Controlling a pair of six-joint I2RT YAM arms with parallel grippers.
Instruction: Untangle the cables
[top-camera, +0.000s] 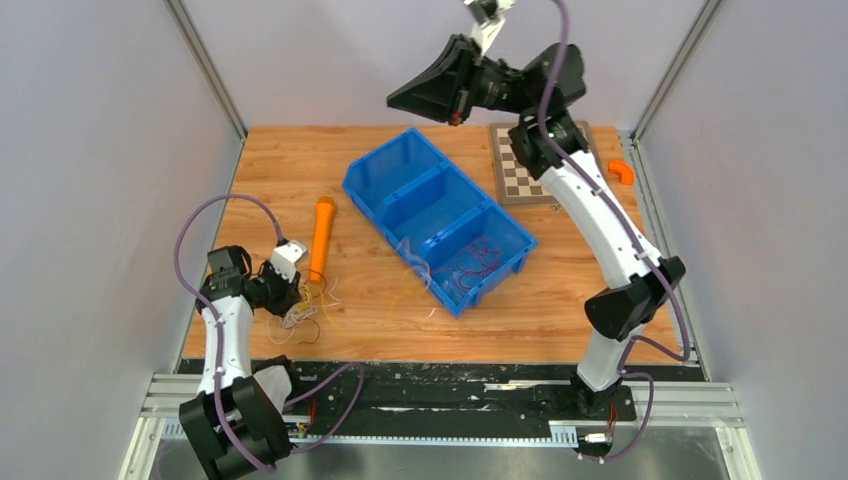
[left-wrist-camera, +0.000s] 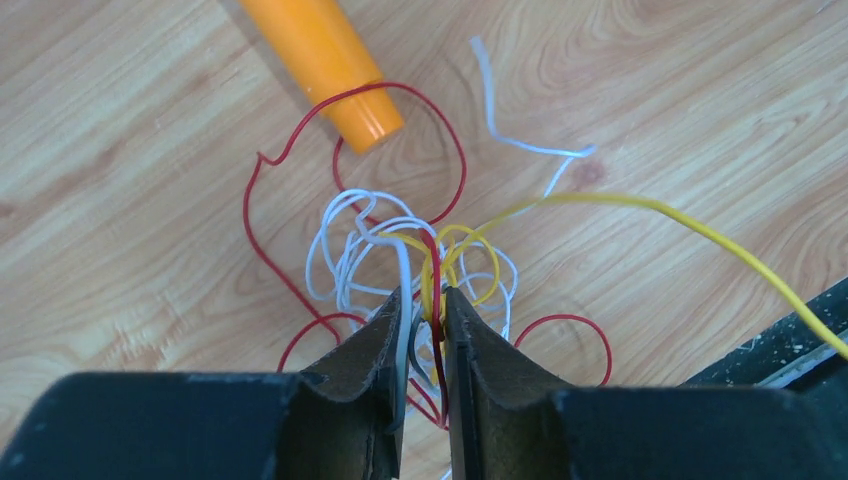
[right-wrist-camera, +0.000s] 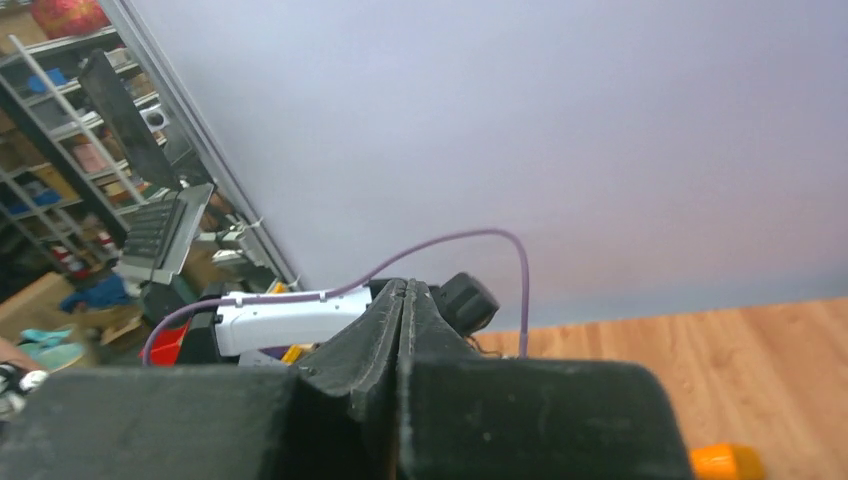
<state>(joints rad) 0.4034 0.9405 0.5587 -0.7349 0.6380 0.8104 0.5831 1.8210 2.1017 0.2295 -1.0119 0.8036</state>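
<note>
Cables (left-wrist-camera: 403, 258) — strands between parted left gripper (left-wrist-camera: 422, 302) jaws

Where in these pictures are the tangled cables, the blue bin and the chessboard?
cables (left-wrist-camera: 415, 250): left wrist view, on the knot of white and yellow loops.
blue bin (top-camera: 400, 165): top view, on the bare floor of its far compartment.
chessboard (top-camera: 512, 175): top view, on its uncovered left part.

Pale lavender walls (top-camera: 90, 150) enclose a wooden table (top-camera: 300, 160); cluttered shelving (right-wrist-camera: 60, 150) (blurred) stands beyond.

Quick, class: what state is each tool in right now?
Left tool: narrow gap around the cables; grip cannot be told.
Right tool: closed, empty.
</note>
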